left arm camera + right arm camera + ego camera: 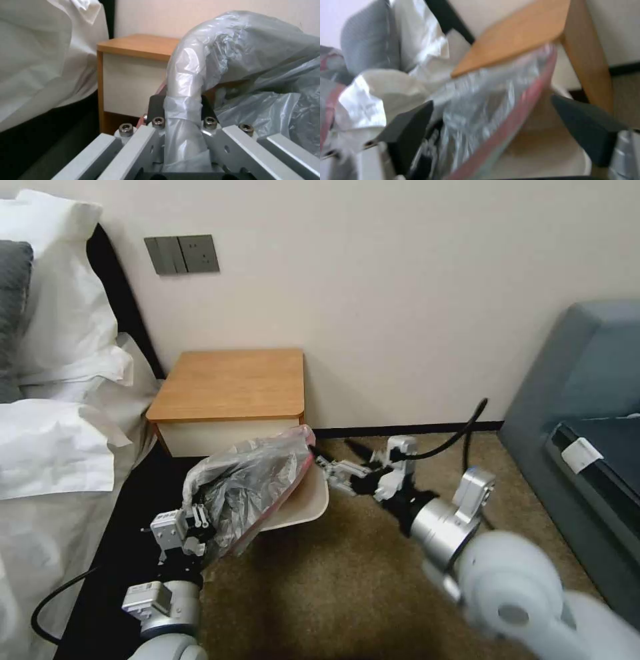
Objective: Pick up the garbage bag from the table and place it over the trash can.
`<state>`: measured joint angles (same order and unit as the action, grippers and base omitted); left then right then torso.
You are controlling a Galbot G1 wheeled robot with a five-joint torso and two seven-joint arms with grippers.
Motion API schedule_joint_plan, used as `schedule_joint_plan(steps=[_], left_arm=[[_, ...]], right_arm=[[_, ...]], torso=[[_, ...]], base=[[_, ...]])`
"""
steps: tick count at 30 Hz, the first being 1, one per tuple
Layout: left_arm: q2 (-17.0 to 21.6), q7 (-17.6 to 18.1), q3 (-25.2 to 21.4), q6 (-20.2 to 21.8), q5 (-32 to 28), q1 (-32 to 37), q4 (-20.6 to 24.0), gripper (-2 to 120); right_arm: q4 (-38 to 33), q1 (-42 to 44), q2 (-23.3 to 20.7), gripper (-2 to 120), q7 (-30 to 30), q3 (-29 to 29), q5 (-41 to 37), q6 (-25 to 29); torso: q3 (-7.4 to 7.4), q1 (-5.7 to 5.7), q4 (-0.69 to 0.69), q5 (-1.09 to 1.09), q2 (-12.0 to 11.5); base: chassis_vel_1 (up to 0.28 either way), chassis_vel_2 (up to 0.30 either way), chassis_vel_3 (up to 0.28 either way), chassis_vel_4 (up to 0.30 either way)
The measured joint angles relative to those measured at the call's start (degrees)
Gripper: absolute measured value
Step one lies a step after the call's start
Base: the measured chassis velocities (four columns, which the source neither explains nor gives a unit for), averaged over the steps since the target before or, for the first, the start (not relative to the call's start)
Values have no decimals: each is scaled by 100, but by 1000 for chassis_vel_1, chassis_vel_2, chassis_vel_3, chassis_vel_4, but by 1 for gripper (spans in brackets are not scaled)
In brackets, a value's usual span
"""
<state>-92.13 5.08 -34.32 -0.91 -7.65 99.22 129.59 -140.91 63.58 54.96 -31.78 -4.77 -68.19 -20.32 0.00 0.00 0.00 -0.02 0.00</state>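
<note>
Bag: you have one bag (250,483), off the bench (230,383) and stretched over the bin (308,501), covering most of its mouth.
Left gripper (189,521): your fingers are clamped on a gathered neck of plastic at the bag's near end, likely to keep that edge taut.
Right gripper (325,471): your fingers (407,126) are spread apart around the pinkish-red edge at the far corner, just beside the bin's rim, holding nothing; I judge this is to catch or spread that edge.
Bench: one nightstand, its top bare.
Bin: one, on the carpet in front of the bench.
Count: two grippers, one gripping.
</note>
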Motion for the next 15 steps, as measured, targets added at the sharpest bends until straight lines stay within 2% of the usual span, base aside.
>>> schedule_joint_plan(steps=[3,6,13,15], left_arm=[[0,-1,-7,0,1,-6,12,5],[0,1,44,0,32,-12,32,5],[-3,1,133,-2,77,-19,38,5],[-3,0,177,-22,92,10,40,5]], right_arm=[[59,44,100,88,-47,-83,61,-61],[348,-43,381,88,-133,-310,153,-183],[679,-172,561,88,-148,-578,329,-212],[880,-253,629,81,-137,-654,439,-197]], torso=[[0,0,0,1,0],[0,0,1,3,0],[0,0,1,2,0],[0,0,0,1,0]], base=[[0,0,0,0],[0,0,0,0],[0,0,0,0],[0,0,0,0]])
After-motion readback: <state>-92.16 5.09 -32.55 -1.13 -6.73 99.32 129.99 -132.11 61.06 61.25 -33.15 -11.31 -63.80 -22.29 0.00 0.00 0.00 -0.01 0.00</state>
